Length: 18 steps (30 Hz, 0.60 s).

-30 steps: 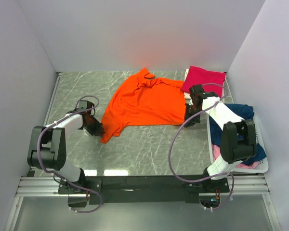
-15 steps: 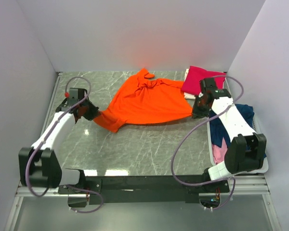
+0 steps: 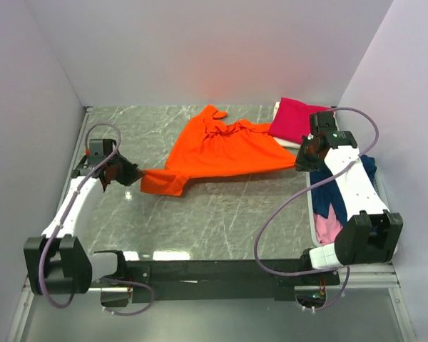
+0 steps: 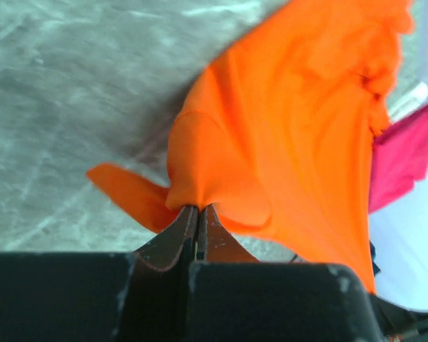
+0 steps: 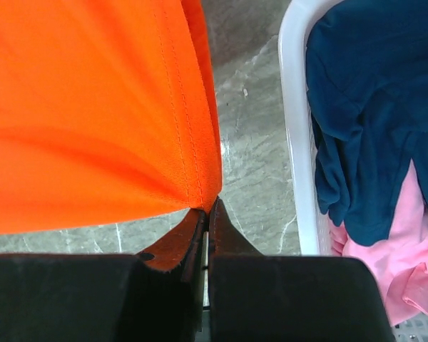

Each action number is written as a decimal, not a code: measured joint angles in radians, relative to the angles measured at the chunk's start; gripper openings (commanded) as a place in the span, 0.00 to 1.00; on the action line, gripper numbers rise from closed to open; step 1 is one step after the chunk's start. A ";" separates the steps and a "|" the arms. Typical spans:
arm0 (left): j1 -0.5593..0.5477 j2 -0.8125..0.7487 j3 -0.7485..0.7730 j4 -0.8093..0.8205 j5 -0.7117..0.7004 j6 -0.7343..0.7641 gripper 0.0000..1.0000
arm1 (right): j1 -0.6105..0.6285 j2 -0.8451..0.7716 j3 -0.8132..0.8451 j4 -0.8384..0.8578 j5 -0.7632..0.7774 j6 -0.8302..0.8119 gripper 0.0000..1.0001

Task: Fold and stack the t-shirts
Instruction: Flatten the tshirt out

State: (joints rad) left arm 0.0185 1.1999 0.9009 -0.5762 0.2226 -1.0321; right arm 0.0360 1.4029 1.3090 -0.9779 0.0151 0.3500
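Orange t-shirt (image 3: 221,149): spread over the marbled table (image 3: 214,214), wholly to the left of the white basket (image 5: 294,107), drawn out long between the two arms.

Left gripper (image 3: 132,173): farthest from the basket. Jaws are pressed together on a bunched corner of the orange t-shirt. The left wrist view shows the cloth ballooning out of the closed tips, with a loose flap to one side. The overhead view shows only a dark gripper meeting a folded orange lump. Whether that corner clears the table, I cannot tell.

Magenta t-shirt (image 3: 296,117): folded flat, just beyond the basket's far end, touching the orange t-shirt's edge. The left wrist view catches it as a pink patch past the orange cloth.

Right gripper (image 3: 304,153): just beside the basket's left wall, near its far end. Jaws are closed tight on the stitched hem corner; the seam is legible only in the right wrist view.

Basket contents: navy t-shirt (image 5: 364,100) crumpled on top of a pale pink t-shirt (image 5: 392,256), both inside the wall. The overhead view hides much of them behind the right arm.
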 measured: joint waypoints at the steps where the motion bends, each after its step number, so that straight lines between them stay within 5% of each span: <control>1: 0.010 0.020 -0.014 0.018 0.007 0.003 0.01 | -0.001 0.003 0.000 0.000 0.000 0.000 0.00; 12: 0.034 0.526 0.165 0.255 0.066 0.146 0.20 | -0.002 0.156 0.027 0.043 -0.032 -0.008 0.00; 18: 0.031 0.598 0.208 0.323 0.080 0.197 0.53 | -0.002 0.167 0.033 0.052 -0.045 -0.023 0.00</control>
State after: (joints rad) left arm 0.0490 1.7977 1.1088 -0.2535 0.3023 -0.8352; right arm 0.0345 1.5700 1.3418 -0.9257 -0.0296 0.3275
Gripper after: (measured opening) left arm 0.456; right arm 0.016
